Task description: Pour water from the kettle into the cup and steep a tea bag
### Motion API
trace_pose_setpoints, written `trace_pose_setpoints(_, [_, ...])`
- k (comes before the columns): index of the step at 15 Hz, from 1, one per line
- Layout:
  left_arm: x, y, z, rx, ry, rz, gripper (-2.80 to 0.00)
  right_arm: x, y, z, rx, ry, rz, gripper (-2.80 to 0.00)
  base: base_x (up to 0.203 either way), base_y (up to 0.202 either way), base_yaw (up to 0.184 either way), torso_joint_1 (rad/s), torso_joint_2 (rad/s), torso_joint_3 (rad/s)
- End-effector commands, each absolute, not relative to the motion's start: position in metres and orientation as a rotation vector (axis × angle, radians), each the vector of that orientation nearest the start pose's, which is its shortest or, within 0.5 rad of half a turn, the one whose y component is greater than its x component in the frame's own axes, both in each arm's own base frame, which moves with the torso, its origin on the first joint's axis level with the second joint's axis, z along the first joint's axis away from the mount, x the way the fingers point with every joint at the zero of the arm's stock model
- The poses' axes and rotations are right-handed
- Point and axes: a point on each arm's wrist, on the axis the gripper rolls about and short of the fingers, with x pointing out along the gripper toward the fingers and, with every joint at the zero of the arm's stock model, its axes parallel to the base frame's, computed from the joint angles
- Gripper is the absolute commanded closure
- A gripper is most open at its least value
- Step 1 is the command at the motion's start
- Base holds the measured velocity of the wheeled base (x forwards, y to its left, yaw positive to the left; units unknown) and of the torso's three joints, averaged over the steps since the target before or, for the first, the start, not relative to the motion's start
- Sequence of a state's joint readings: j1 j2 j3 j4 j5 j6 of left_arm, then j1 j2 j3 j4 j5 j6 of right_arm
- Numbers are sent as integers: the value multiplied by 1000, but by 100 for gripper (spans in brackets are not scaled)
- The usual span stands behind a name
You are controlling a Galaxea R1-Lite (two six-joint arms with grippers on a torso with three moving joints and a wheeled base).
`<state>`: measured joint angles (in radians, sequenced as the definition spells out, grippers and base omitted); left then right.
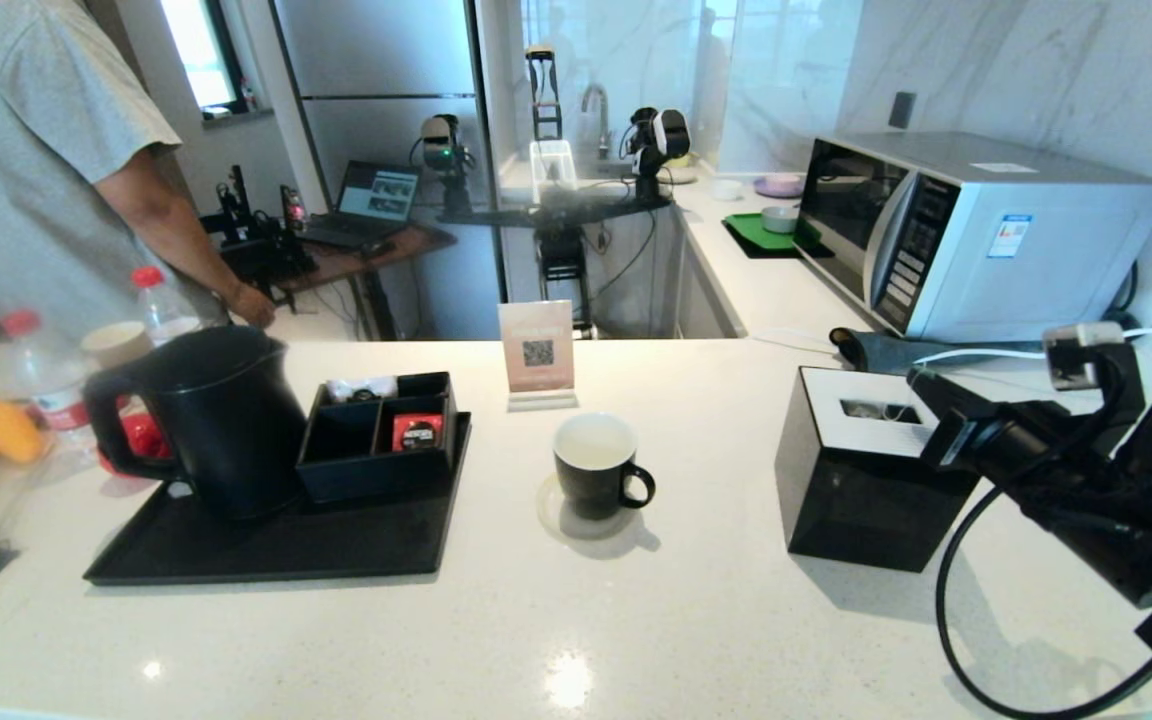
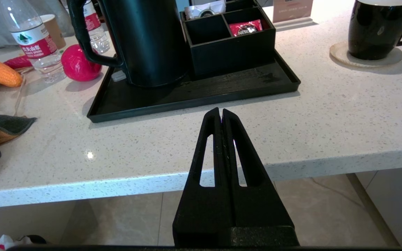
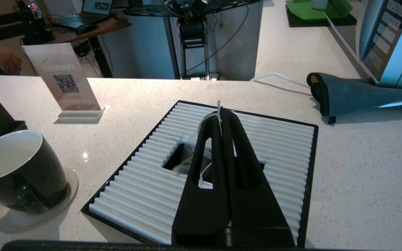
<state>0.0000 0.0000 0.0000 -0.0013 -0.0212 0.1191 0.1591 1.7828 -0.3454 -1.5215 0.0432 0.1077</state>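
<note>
The tall black kettle (image 1: 221, 420) (image 2: 145, 38) stands on the left end of a black tray (image 1: 286, 540). The small black cup (image 1: 596, 465) (image 3: 16, 170) (image 2: 375, 29), white inside, sits on a round coaster mid-counter. My right gripper (image 1: 918, 386) (image 3: 221, 111) is shut on the top of a translucent tea bag (image 3: 187, 155). The bag hangs over the slot of the black tissue box (image 1: 861, 470), right of the cup. My left gripper (image 2: 221, 111) is shut on nothing, low at the counter's front edge before the tray, and is out of the head view.
A black divided organiser (image 1: 376, 435) with sachets shares the tray. A QR sign (image 1: 536, 350) stands behind the cup. Microwave (image 1: 976, 230) and grey cloth (image 1: 876, 350) are at the back right. Water bottles (image 1: 161, 305), a paper cup and a person (image 1: 36, 150) are at the left.
</note>
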Motion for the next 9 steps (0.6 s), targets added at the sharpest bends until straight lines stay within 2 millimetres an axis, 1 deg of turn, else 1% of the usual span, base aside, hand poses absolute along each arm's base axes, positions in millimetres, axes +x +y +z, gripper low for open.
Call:
trace_pose_setpoints(1, [-23, 0, 76, 120, -3, -21, 0, 264, 43, 146, 116, -124, 211, 0, 0, 0, 0, 0, 0, 0])
trace_pose_setpoints(2, [-23, 0, 76, 120, -3, -21, 0, 265, 43, 149, 118, -137, 210, 0, 0, 0, 0, 0, 0, 0])
trace_pose_setpoints(8, [-23, 0, 76, 120, -3, -21, 0, 266, 43, 149, 112, -138, 245, 0, 0, 0, 0, 0, 0, 0])
trace_pose_setpoints(9, [-23, 0, 76, 120, -3, -21, 0, 268, 43, 152, 112, -154, 244, 0, 0, 0, 0, 0, 0, 0])
